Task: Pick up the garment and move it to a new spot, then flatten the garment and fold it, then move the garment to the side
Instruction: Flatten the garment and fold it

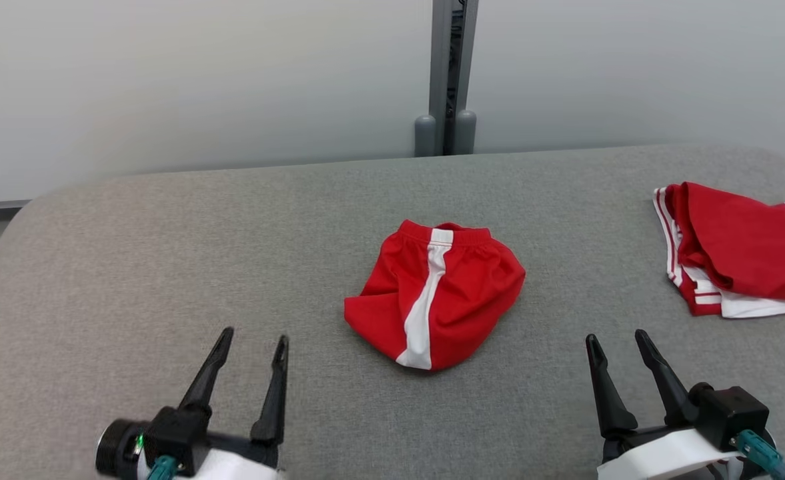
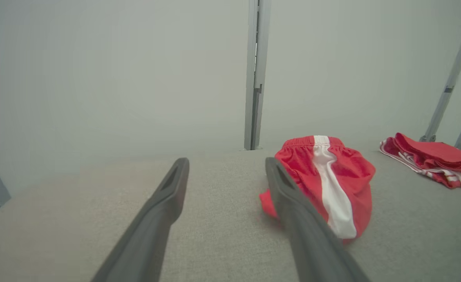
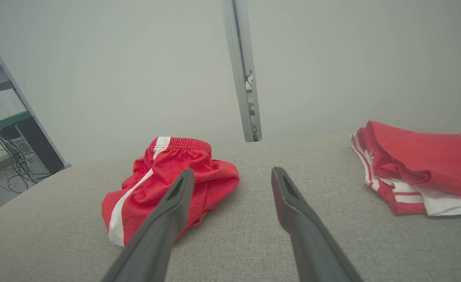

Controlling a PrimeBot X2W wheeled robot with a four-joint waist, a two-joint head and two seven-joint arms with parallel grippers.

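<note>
The red shorts (image 1: 435,297) with the white side stripe lie crumpled in a heap at the middle of the grey padded table (image 1: 165,267), waistband towards the far edge. They sit ahead of me, between my two arms and touched by neither. My left gripper (image 1: 255,335) hovers near the table's front edge with its fingers spread wide and nothing in them. My right gripper (image 1: 615,336) is likewise wide apart and empty. A pile of red-and-white clothes (image 1: 739,253) rests at the far right, well apart from the shorts.
</note>
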